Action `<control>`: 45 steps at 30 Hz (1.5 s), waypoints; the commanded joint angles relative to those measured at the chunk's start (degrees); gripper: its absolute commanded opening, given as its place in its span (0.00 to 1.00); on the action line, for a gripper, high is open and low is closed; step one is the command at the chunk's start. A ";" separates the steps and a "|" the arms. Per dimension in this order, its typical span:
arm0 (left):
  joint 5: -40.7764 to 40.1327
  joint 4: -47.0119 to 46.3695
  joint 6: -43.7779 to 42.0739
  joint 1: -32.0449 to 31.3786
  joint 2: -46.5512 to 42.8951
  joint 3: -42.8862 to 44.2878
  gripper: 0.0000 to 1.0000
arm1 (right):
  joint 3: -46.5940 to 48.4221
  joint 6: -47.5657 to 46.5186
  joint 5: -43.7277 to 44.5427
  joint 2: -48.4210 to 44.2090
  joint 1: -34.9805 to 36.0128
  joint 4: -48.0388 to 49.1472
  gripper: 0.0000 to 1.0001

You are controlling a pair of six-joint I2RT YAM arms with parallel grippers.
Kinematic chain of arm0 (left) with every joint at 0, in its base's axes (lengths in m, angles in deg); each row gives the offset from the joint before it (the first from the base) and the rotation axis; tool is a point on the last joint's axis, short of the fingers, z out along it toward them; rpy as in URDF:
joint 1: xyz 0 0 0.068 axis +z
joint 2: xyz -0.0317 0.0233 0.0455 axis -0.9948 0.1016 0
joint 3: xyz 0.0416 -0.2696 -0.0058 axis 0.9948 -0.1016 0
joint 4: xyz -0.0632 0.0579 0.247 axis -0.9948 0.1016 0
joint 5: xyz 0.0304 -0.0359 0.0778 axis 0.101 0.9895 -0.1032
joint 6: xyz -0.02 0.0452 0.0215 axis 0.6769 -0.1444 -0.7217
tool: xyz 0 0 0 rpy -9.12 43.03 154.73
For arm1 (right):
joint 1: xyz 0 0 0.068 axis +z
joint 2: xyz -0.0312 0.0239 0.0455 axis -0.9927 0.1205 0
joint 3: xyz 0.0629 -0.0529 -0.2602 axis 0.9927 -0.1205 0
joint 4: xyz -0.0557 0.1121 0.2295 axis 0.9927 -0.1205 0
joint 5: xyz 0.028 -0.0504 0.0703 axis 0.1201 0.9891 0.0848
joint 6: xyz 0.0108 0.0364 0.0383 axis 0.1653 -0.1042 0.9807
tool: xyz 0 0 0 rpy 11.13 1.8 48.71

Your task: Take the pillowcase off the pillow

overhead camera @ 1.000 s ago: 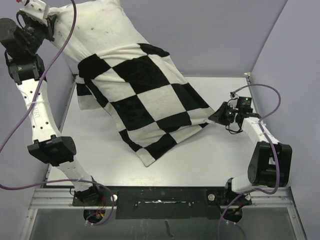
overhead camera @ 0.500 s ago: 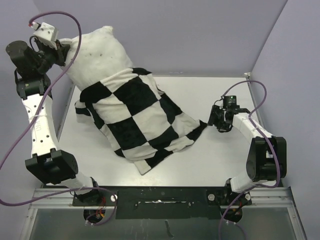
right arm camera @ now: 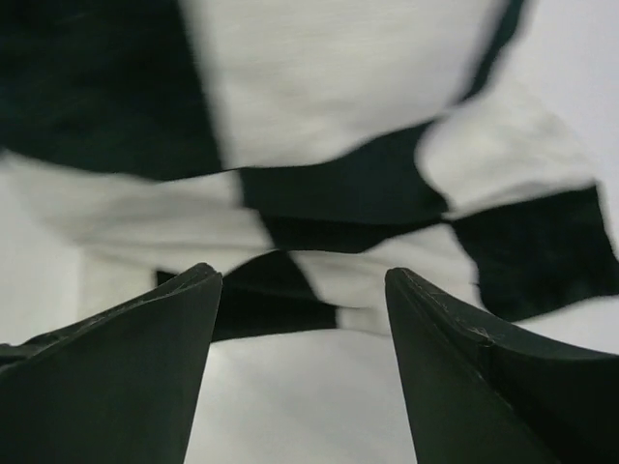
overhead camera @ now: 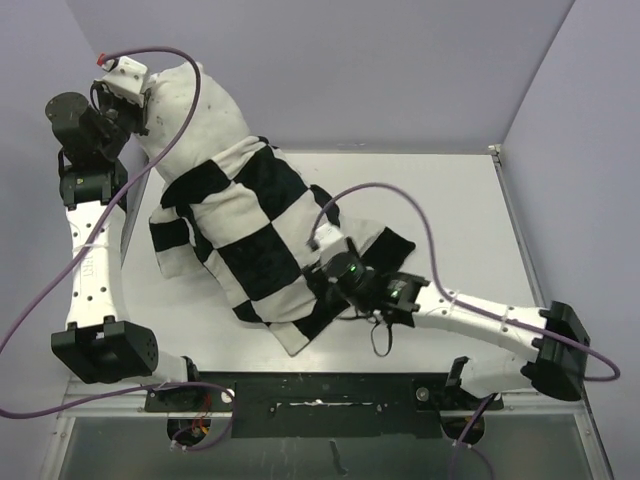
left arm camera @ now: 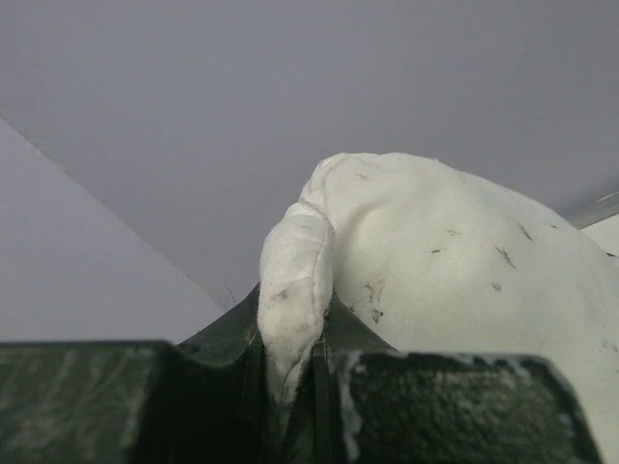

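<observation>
The off-white pillow (overhead camera: 190, 105) hangs tilted at the back left, its lower part still inside the black-and-white checkered pillowcase (overhead camera: 255, 235), which slumps onto the table. My left gripper (overhead camera: 135, 105) is raised and shut on the pillow's top corner (left arm camera: 295, 280); the corner is pinched between the jaws of that gripper (left arm camera: 290, 362). My right gripper (overhead camera: 320, 288) lies low at the pillowcase's near edge. It is open (right arm camera: 302, 280), with the pillowcase's edge and bare table showing between its fingers, and the checkered fabric (right arm camera: 319, 87) lies just ahead of the tips.
The white table (overhead camera: 440, 210) is bounded by lavender walls at the back and sides. A purple cable (overhead camera: 400, 195) arcs over the pillowcase's right corner. A metal rail (overhead camera: 320, 385) runs along the front edge.
My right gripper let go of the pillowcase's right corner, opened, and swung left to its near edge. The left arm lowered the pillow a little, and the pillowcase slumped.
</observation>
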 commanded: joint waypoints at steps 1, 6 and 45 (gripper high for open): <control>-4.15 -11.78 -4.69 0.29 -1.26 0.35 0.00 | 0.58 -2.09 5.30 9.50 15.24 5.84 0.71; -4.51 -11.83 -4.59 0.53 -0.91 1.77 0.00 | 12.41 -0.36 7.38 28.63 24.27 -0.57 0.74; -4.61 -7.30 -4.48 5.05 8.76 23.60 0.00 | -13.50 31.27 3.93 8.94 8.66 -2.25 0.00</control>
